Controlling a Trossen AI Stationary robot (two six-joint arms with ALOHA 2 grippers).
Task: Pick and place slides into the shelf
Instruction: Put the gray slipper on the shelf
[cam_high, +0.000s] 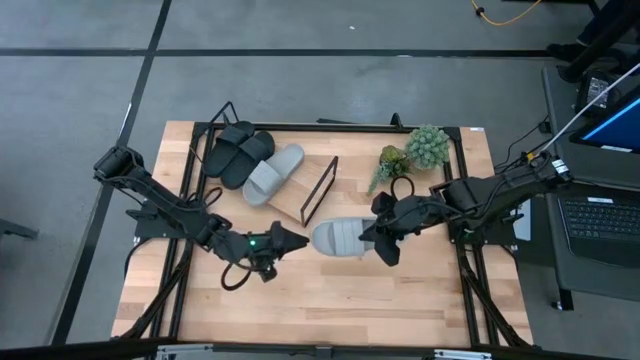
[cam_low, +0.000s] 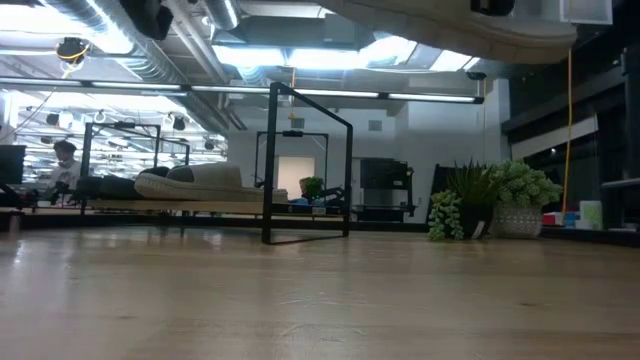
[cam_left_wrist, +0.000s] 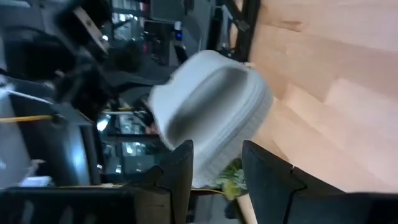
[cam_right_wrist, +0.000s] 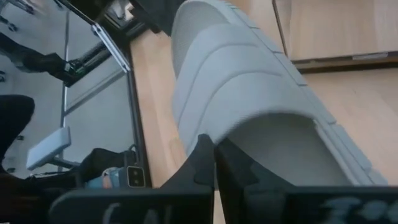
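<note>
The right arm's pincer is clamped on a light grey open-toe slide sandal, its dark fingers pinched together on the sandal's edge in the right wrist view, and the low view shows the pale sole hanging high above the light wooden surface. From above, that sandal sits over the middle of the surface, just beside the near end loop of the low rack with a pale plank board and thin black wire frame. Across from it, the left arm's pincer points at the sandal's other end with its fingers apart, close to the grey sandal but not gripping it. On the rack's board lie two matte black slide sandals side by side, with a second light grey slide sandal just beside them. A small green potted plant stands at the far right corner.
</note>
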